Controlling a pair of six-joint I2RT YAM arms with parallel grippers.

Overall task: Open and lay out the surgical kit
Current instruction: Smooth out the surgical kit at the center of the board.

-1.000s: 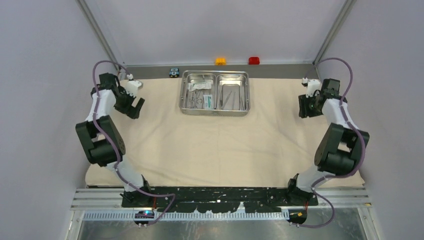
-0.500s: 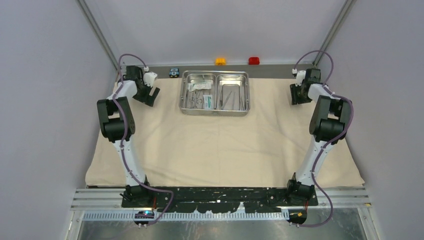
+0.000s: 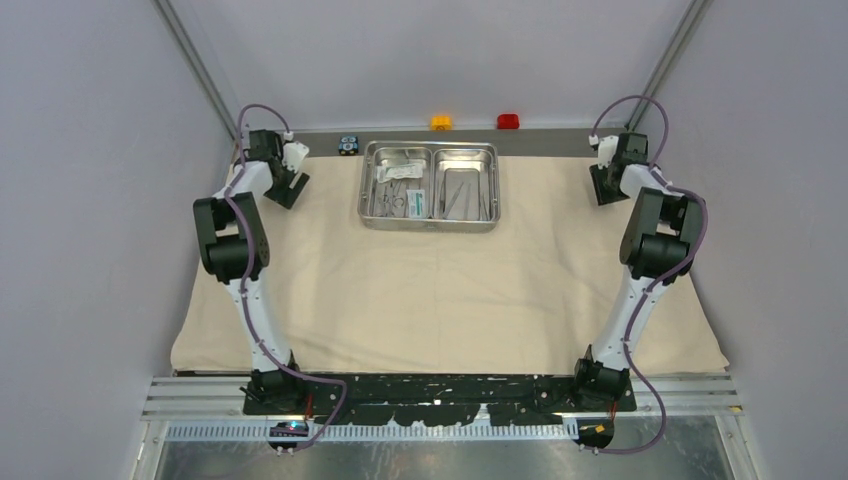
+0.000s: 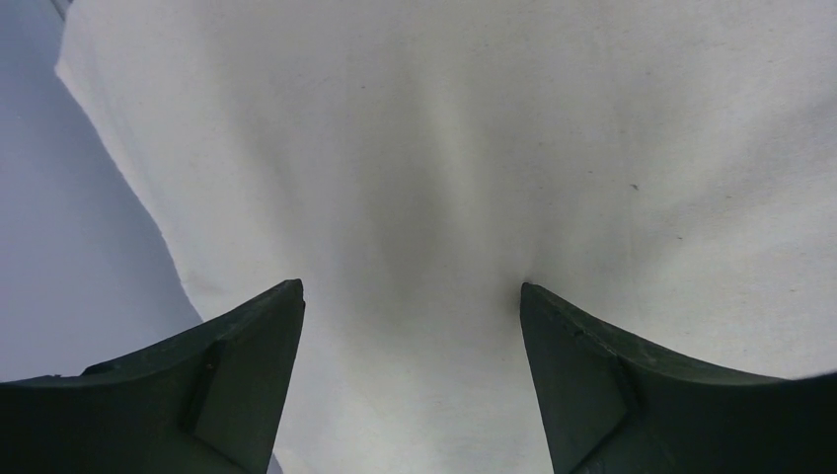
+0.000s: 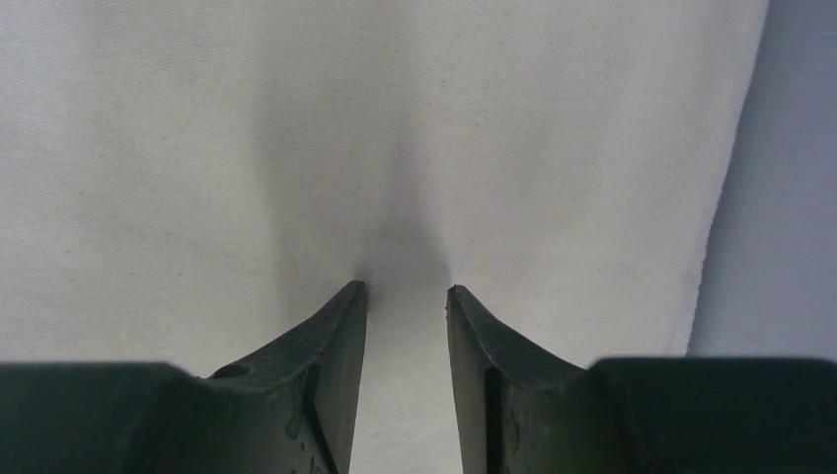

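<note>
The beige cloth wrap [image 3: 440,290] lies spread flat over the table. On its far middle stands the steel two-compartment tray [image 3: 365,190], holding ring-handled forceps [image 3: 398,198], a white-and-green packet [image 3: 416,202] and thin straight tools [image 3: 462,195]. My left gripper [image 3: 290,186] is down at the cloth's far left corner. In the left wrist view it [image 4: 410,287] is wide open, its tips on the cloth [image 4: 444,148] near the edge. My right gripper [image 3: 603,188] is at the far right corner. In the right wrist view it [image 5: 405,287] has a narrow gap, tips pressing the cloth [image 5: 296,118].
A small black-and-blue block [image 3: 347,145], an orange button [image 3: 440,122] and a red button [image 3: 508,121] sit along the back rail. Grey walls close in on both sides, near each gripper. The cloth's edges show in both wrist views.
Both arms have stretched outward and back, bringing the grippers down onto the cloth's far corners. Both sets of jaws have narrowed, the left only a little.
</note>
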